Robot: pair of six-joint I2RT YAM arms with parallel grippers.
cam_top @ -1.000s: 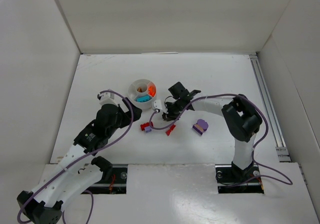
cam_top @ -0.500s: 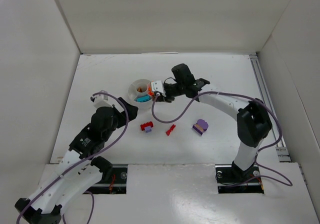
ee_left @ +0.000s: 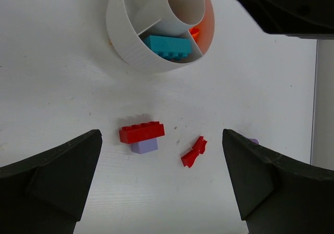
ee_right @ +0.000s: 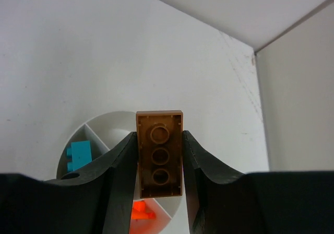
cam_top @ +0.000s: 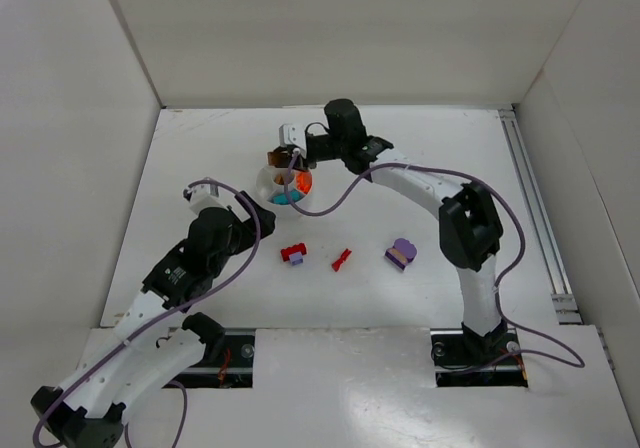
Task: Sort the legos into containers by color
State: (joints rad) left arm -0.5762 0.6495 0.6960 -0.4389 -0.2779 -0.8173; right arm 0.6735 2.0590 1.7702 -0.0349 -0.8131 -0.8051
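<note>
Right fingers [ee_right: 117,182] are pinching a tan brick [ee_right: 159,154] over the white dish [ee_left: 128,51] while we are holding left fingers [ee_left: 52,176] wide apart.

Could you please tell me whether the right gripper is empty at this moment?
No, the right gripper is shut on a brown lego plate, with the white divided dish just behind it.

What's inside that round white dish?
A teal brick in one wedge, orange pieces in another. The right gripper, holding a brown brick, covers part of the dish.
</note>
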